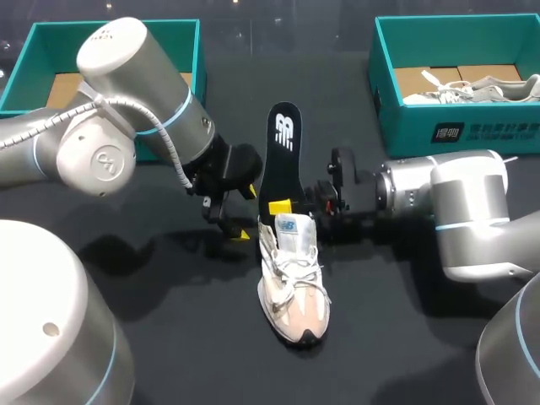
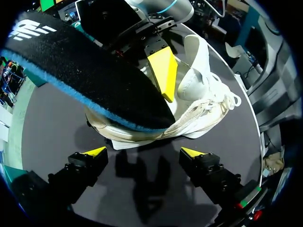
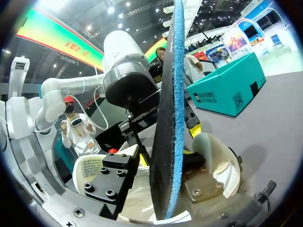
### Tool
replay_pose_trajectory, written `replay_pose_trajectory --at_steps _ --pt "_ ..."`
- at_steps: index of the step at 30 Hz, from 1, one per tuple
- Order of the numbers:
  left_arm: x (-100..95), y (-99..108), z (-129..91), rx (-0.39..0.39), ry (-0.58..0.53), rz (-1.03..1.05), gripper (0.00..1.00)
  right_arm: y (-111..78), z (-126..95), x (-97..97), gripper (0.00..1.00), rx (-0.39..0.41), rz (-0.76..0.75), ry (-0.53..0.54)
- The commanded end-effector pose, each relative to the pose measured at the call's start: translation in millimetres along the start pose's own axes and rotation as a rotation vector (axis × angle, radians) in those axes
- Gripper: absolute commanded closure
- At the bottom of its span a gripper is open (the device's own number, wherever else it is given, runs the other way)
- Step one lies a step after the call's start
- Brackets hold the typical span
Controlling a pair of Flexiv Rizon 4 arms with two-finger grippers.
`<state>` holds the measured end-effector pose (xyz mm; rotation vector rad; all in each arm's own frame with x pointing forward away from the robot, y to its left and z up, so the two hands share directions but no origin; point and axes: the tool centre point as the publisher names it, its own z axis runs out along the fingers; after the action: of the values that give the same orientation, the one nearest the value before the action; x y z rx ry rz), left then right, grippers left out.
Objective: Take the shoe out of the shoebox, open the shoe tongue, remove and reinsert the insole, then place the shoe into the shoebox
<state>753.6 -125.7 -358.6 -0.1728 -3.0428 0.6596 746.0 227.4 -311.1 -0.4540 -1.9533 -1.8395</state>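
Shoe sits on the worktop between the arms, toe toward the head camera, tongue lifted. The insole stands near upright with its lower end in the heel opening, because the right pincer is clamped across it; whether it is on its way out or back in, cannot tell. Left pincer has its fingers apart and empty, low just beside the shoe, probably placed to steady it. An open teal shoebox waits behind the left arm.
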Motion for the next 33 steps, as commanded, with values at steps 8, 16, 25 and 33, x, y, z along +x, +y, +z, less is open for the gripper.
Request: replay_pose_trajectory --at_steps 8,16,25,33 --pt "0.6 1 0 0.001 0.0 0.001 0.0 25.0 4 4.5 0.67 0.044 -0.049 -0.022" --pt "0.6 1 0 0.001 0.0 0.001 0.0 18.9 0 -4.9 1.0 0.024 0.02 -0.061" --pt "0.6 1 0 0.001 0.0 0.001 0.0 -5.8 -1 -4.9 1.0 0.054 0.108 -0.111" --pt "0.6 1 0 0.001 0.0 0.001 0.0 -24.3 -3 -1.2 1.0 0.09 0.163 -0.133"
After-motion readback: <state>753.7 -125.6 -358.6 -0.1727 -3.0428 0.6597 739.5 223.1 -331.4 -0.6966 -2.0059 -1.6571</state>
